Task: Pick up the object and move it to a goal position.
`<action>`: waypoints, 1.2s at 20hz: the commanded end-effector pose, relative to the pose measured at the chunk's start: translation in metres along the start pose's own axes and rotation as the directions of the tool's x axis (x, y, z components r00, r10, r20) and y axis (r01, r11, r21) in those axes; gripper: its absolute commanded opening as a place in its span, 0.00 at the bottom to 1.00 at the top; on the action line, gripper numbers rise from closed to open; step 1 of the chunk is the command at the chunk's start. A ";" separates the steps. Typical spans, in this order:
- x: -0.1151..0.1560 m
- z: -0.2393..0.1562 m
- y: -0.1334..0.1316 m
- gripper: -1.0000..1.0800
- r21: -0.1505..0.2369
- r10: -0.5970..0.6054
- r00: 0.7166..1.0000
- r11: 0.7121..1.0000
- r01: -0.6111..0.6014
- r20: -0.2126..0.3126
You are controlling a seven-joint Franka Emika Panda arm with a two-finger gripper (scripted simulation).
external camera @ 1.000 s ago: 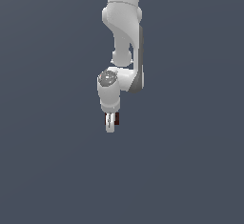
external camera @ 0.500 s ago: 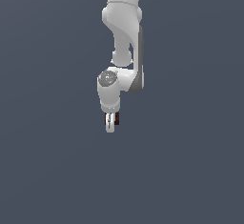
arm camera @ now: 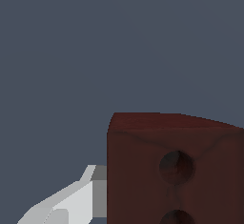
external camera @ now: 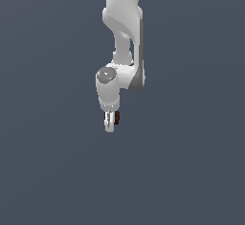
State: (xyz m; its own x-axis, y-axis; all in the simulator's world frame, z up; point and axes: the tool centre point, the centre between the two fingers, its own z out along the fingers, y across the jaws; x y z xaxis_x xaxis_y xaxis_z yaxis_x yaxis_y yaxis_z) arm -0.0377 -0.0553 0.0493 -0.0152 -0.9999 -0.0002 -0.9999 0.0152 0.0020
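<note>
— Gripper (external camera: pixel 110 121): white, pointing straight down at the end of the white arm (external camera: pixel 123 23), which drops in from the top edge of the exterior view. Closed on something?

— Appears so. Fingers drawn close together around the block (external camera: pixel 116 118), dark red-brown, showing only as a small sliver on the exterior view's right side of the fingertips. Narrower than the gripper, clearly. Pressed against the fingers rather than apart from them.

— And from the wrist camera?

— Same block (arm camera: pixel 176 170) filling a large share of the picture, very close to the lens. Brick-like, with flat faces and sharp edges. Two round dark hollows on the facing side, one whole, the other cut off by the picture's edge. One white finger (arm camera: pixel 71 201) lying directly against the block's side, touching. Second finger hidden, out of the picture or behind the block; hard to say which.

— Resting on anything?

— Cannot tell. Only flat blue-grey background (external camera: pixel 191 171) all around in both views, with no shadow or edge to mark a surface beneath. Block sits between the fingertips, level with their upper part, not protruding below them in the exterior view.

— Tilt of the block?

— Squared up with the finger in the wrist view; too small to judge in the exterior view.
</note>
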 end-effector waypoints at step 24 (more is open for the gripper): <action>0.023 -0.208 -0.052 0.00 0.002 0.000 1.000 1.000 0.000 -0.001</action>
State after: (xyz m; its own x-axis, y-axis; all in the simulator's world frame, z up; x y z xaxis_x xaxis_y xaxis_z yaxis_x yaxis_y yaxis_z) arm 0.0122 -0.0782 0.2481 -0.0161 -0.9999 0.0016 -0.9999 0.0161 0.0007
